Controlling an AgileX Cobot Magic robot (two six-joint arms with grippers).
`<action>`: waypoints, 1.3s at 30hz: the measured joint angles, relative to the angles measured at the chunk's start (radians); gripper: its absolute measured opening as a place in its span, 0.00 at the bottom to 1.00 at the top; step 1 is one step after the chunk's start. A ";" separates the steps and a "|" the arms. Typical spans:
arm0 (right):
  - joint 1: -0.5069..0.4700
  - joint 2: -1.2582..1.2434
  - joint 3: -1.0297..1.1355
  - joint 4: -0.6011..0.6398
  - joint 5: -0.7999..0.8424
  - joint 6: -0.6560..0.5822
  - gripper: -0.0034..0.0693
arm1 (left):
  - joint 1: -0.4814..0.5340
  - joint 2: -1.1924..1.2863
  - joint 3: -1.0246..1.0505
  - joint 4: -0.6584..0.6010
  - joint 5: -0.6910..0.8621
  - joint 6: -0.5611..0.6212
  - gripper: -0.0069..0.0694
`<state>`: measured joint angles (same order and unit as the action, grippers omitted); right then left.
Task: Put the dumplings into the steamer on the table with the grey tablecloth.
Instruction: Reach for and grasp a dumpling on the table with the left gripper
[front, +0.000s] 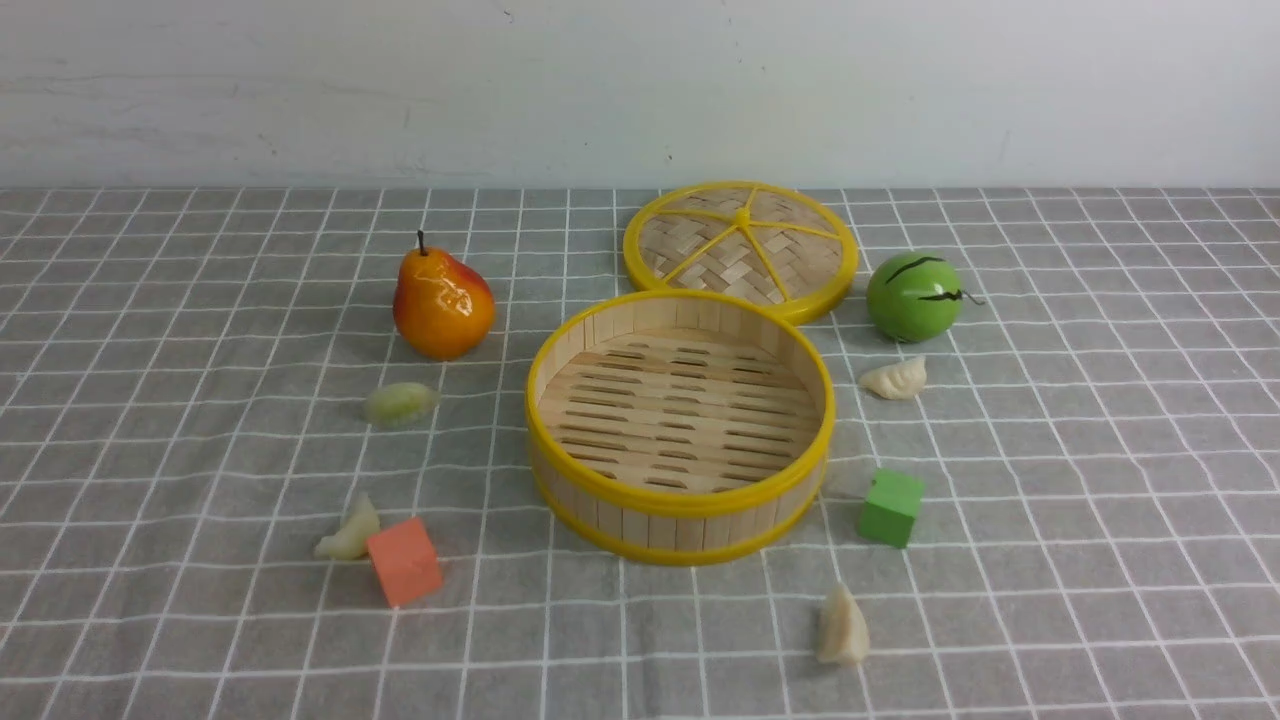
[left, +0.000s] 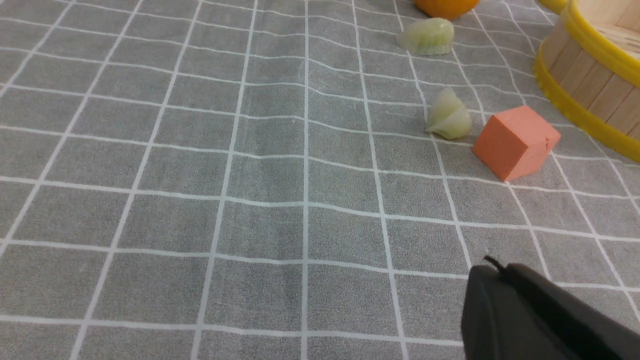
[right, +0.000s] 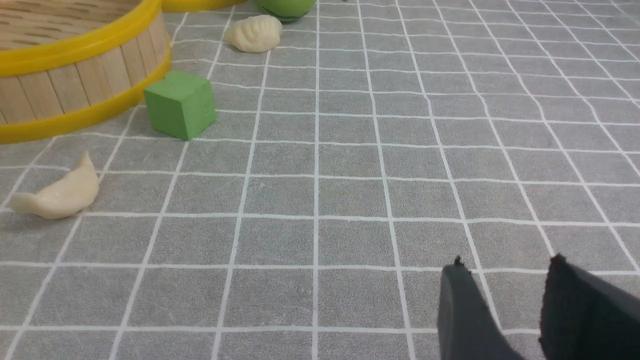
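Note:
The empty steamer (front: 680, 505) stands mid-table on the grey tablecloth (front: 180, 640). Several dumplings lie around it: a greenish one (front: 400, 403) and another (front: 348, 533) on its left, a cream one (front: 895, 379) on its right, and one (front: 843, 628) near the front. Neither arm shows in the front view. My left gripper (left: 495, 267) is shut and empty over bare cloth, short of a dumpling (left: 448, 117) that touches the orange cube (left: 516, 141). My right gripper (right: 507, 265) is open and empty, well away from the dumpling (right: 57, 192) near the steamer wall (right: 75, 75).
The woven lid (front: 741, 247) lies flat behind the steamer. A pear (front: 442, 300) stands at the back left and a green round fruit (front: 913, 296) at the back right. An orange cube (front: 404, 561) and a green cube (front: 890, 507) flank the steamer.

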<state>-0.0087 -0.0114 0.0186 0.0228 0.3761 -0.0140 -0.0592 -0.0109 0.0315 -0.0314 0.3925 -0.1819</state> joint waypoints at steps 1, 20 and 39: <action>0.000 0.000 0.000 0.000 0.000 0.000 0.38 | 0.000 0.000 0.000 0.000 0.000 0.000 0.09; 0.000 0.000 0.000 0.000 0.000 0.000 0.38 | 0.000 0.000 0.000 0.043 0.000 0.000 0.10; 0.000 0.000 0.009 -0.042 -0.497 0.000 0.38 | 0.000 0.000 0.000 -0.034 -0.420 0.000 0.12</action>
<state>-0.0087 -0.0114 0.0278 -0.0196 -0.1212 -0.0140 -0.0592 -0.0109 0.0315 -0.0655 -0.0276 -0.1819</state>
